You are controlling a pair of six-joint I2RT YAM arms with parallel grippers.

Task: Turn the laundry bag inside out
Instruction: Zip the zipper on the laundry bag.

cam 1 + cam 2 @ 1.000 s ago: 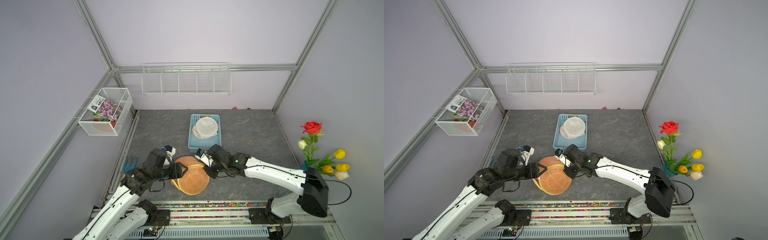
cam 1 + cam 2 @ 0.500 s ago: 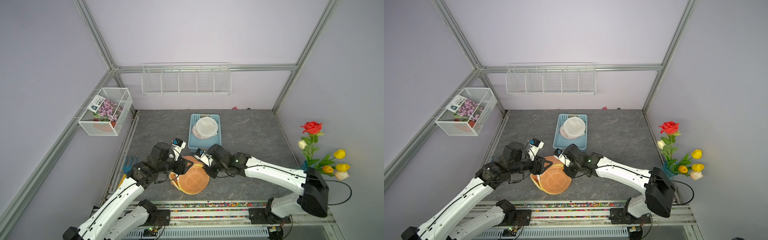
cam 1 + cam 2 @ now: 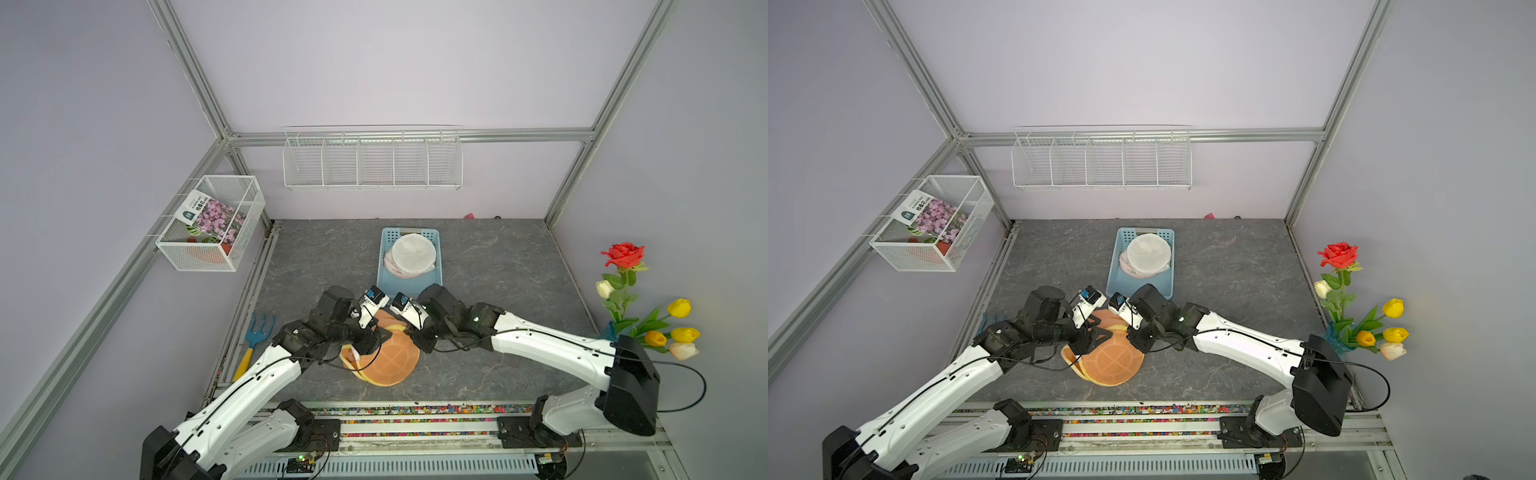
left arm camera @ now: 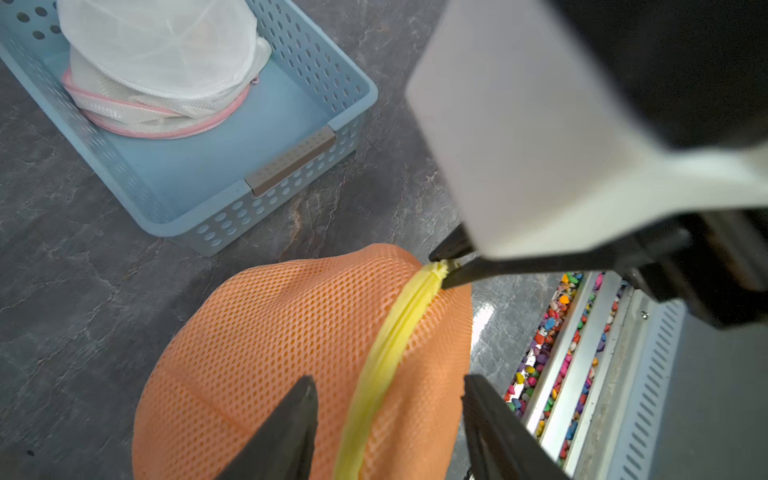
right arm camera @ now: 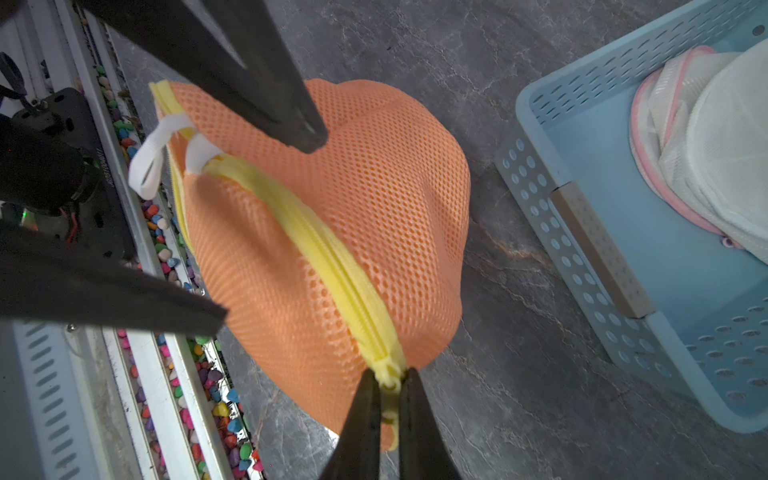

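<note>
The laundry bag [image 3: 388, 359] [image 3: 1113, 362] is orange mesh with a yellow zipper band [image 5: 332, 257] and lies bunched on the grey table near the front rail. My right gripper [image 5: 390, 374] [image 3: 409, 330] is shut on the end of the yellow zipper, as the left wrist view also shows. My left gripper [image 4: 388, 380] [image 3: 376, 338] is open and hovers over the bag [image 4: 270, 340], one finger on each side of the zipper band. Its fingers [image 5: 307, 133] hold nothing. A white loop tag [image 5: 145, 162] hangs at the zipper's other end.
A blue perforated basket [image 3: 390, 284] [image 3: 1119, 282] holding white mesh bags stands just behind the two grippers. A blue and yellow hand rake [image 3: 255, 336] lies at the left edge. Artificial flowers [image 3: 640, 316] stand at the right. A pebble-filled rail [image 3: 415, 411] runs along the front.
My left arm has swung in from the bag's left side toward the back and right, so its open gripper now stands over the zipper. The right gripper has kept its hold in place.
</note>
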